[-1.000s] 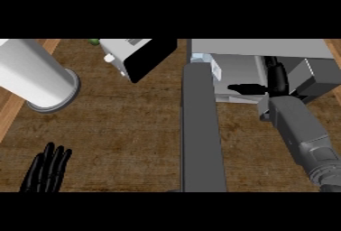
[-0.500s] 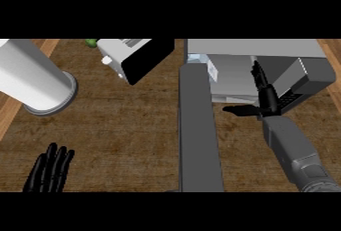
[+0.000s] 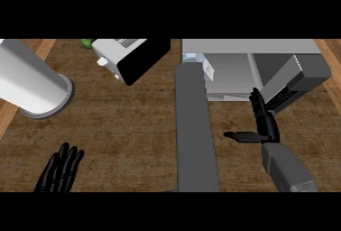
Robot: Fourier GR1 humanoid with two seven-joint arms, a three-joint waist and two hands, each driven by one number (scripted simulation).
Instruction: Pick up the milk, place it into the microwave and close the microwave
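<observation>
Milk carton (image 3: 208,67) inside microwave (image 3: 253,49), far-left of right hand (image 3: 263,124). Hand open, flat, holding nothing. Door (image 3: 195,131) left of it, long axis near-far. Left hand (image 3: 58,171) resting open, near-left.

Brown wood-grain counter (image 3: 126,131) bears microwave (image 3: 246,67), toaster (image 3: 130,56), grey cylinder (image 3: 30,83)

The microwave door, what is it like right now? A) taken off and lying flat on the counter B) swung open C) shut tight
B: the microwave door stands swung out from the microwave, so its inside shows, and the open right hand is beside it with straight fingers.
</observation>
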